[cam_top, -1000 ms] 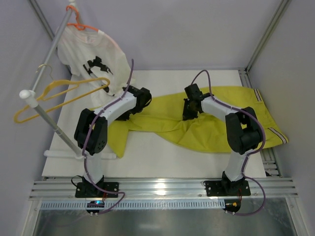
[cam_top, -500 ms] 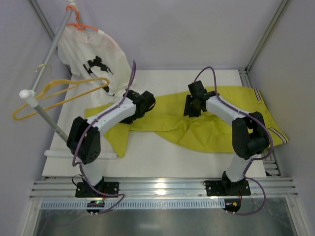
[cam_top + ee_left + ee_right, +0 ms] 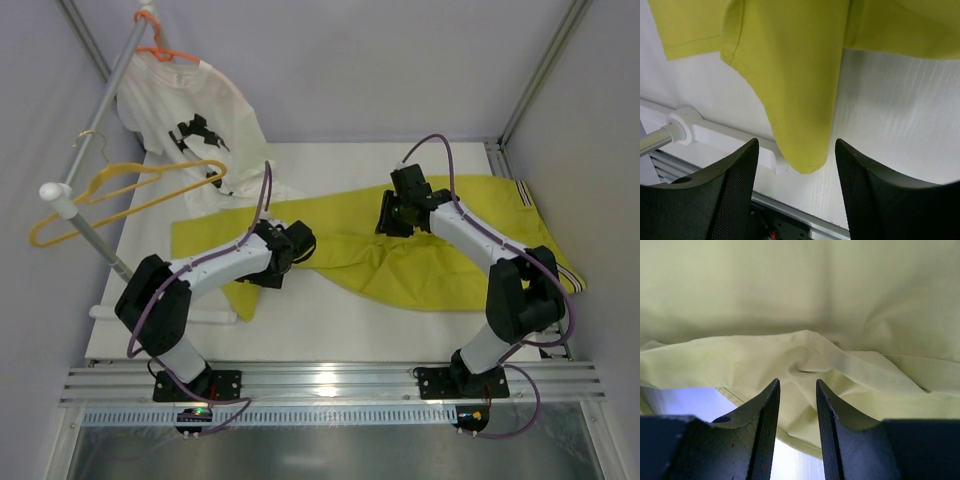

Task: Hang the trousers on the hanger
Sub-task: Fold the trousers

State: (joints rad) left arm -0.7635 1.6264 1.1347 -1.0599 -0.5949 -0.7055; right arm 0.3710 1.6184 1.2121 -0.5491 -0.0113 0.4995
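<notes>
A white table is seen from above, with 2 arms bolted at its near edge. The yellow-green trousers are spread flat across the table, from the right edge towards the left edge. Striped bands are seen at the right edge. 1 fold of the cloth is turned down towards the near left corner.

The left gripper is held low over the trousers left of the table's centre. In the wrist view its jaws are spread wide and released. Nothing is caught between them, and a point of cloth hangs beyond.

The right gripper is set over the middle of the trousers. Its fingers are parted by a narrow gap, and no cloth is pinched.

The yellow hanger is hung bare on a slanted pole over the left edge, apart from the trousers. Higher on the pole, a white T-shirt is carried on an orange hanger.
</notes>
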